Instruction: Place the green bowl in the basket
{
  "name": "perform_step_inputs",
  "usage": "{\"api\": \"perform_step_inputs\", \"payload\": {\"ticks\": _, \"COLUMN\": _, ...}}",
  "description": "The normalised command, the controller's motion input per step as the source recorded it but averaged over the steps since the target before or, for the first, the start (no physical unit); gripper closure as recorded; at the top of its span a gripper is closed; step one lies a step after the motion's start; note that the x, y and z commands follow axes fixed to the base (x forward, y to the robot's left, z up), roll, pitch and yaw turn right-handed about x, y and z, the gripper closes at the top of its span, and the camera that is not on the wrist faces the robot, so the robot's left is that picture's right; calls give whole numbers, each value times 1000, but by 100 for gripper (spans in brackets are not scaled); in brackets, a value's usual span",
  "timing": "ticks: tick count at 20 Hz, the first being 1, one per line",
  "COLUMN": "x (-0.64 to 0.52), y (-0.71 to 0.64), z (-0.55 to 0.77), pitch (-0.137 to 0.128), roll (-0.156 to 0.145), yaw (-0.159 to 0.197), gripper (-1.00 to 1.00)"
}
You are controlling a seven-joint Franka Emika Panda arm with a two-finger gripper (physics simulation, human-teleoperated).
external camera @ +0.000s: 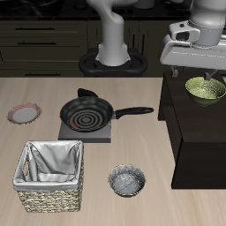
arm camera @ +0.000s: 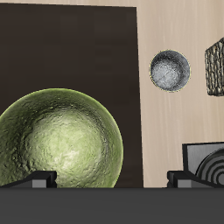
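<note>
Gripper (external camera: 201, 72) observed in the exterior view above a dark cabinet (external camera: 199, 132) that stands on the wooden table (external camera: 53, 88). Its fingers show below the hand in this view, set wide apart. The green bowl (external camera: 205, 89) sits upright on the cabinet top, directly below the gripper and apart from it. The basket (external camera: 51, 177) stands near the table's front edge, well apart from the bowl. A grey metallic bowl (external camera: 127, 181) rests beside the basket. A frying pan (external camera: 88, 113) lies on a small stove plate (external camera: 86, 130) mid-table, and a pinkish plate (external camera: 24, 113) lies farther off.

Wrist view: both fingertips (arm camera: 39, 179) show as dark pads set wide apart, nothing between them; the jaws stand open. The green bowl (arm camera: 59, 140) fills the space beneath, its rim reaching only partway across the gap between the pads, untouched. The grey metallic bowl (arm camera: 169, 71), a basket edge (arm camera: 215, 68) and part of the stove plate (arm camera: 203, 162) are also visible.
</note>
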Motion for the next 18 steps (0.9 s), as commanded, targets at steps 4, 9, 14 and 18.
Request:
{"api": "perform_step_inputs", "payload": {"ticks": 4, "x": 48, "y": -81, "z": -255, "pitch": 36, "roll": -14, "yaw": 10, "gripper": -100}}
{"api": "perform_step_inputs", "payload": {"ticks": 9, "x": 38, "y": -74, "z": -251, "pitch": 36, "roll": -7, "yaw": 5, "gripper": -100}}
{"api": "perform_step_inputs", "payload": {"ticks": 14, "x": 8, "y": -80, "z": -225, "pitch": 57, "roll": 9, "yaw": -30, "gripper": -100}}
{"api": "perform_step_inputs", "payload": {"ticks": 18, "x": -193, "y": 90, "z": -33, "pitch": -4, "roll": 105, "yaw": 2, "gripper": 100}}
